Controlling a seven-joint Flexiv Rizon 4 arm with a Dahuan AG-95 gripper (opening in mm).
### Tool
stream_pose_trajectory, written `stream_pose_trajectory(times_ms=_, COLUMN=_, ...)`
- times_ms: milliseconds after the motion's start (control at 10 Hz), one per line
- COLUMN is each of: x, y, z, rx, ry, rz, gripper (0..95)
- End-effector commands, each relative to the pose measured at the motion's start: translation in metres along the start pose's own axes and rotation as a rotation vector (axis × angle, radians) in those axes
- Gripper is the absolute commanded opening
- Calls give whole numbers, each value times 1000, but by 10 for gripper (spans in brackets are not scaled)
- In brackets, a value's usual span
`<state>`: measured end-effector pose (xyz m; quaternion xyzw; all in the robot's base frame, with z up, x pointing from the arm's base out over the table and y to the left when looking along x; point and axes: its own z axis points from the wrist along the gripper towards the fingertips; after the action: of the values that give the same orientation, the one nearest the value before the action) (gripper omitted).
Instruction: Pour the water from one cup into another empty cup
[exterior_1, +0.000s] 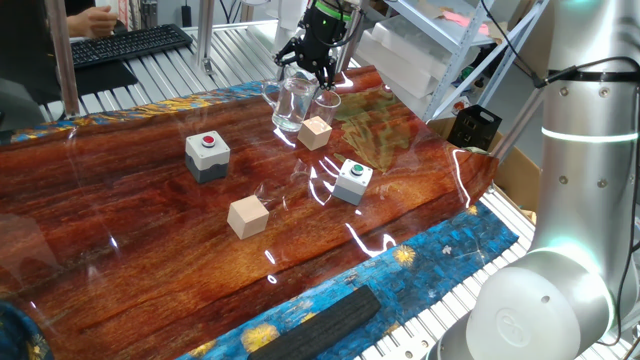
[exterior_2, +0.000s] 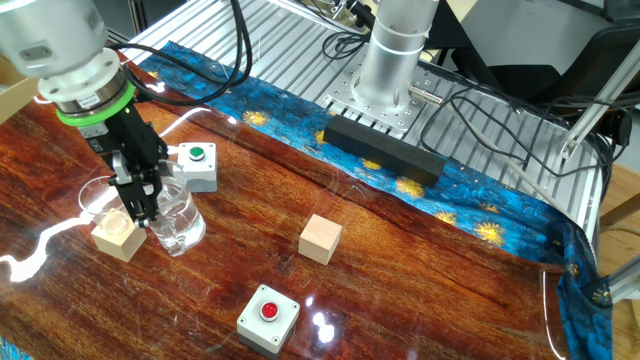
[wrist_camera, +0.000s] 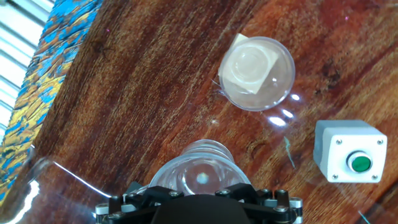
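Scene: the gripper (exterior_1: 308, 62) is hanging over the glass mug (exterior_1: 294, 104) at the upper centre of one fixed view, on a glossy wooden table (exterior_1: 150, 210).
Grip state: the fingers (exterior_2: 140, 200) are reaching down at the mug's rim in the other fixed view, left of frame; whether they are pinching the wall I cannot tell.
Mug: it is standing upright at the bottom centre of the hand view (wrist_camera: 200, 174), partly under the gripper body.
Water: a fair amount (exterior_2: 180, 236) is showing through the sides.
Empty cup: the smaller clear cup (wrist_camera: 256, 73) is sitting in the upper right of the hand view, just beside the mug, with a wooden cube (exterior_1: 315, 132) seen through it.
Handling: judging by looks, the mug is being treated as rigid, smooth, fragile glass, moderately heavy and likely slippery.
Hold point: a rim-wall pinch or the side handle is looking most secure; the handle is visible in one fixed view.
Bystanders: a green button box (wrist_camera: 348, 151) is sitting at right.
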<state>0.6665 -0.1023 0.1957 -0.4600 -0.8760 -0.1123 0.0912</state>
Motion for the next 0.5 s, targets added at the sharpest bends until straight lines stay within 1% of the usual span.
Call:
stream_pose_trajectory(times_ms=100, x=-2, y=1, z=-1, rx=-13, ry=23, rz=68, gripper=0)
stream_pose_trajectory(times_ms=200, x=-2, y=1, z=-1, rx=-19, ry=24, rz=85, gripper=0)
stream_pose_trajectory(times_ms=300, x=-3, y=2, z=-1, rx=-27, ry=30, rz=119, gripper=0)
stream_pose_trajectory(times_ms=500, x=-6, y=2, z=-1, rx=-40, ry=42, rz=147, gripper=0)
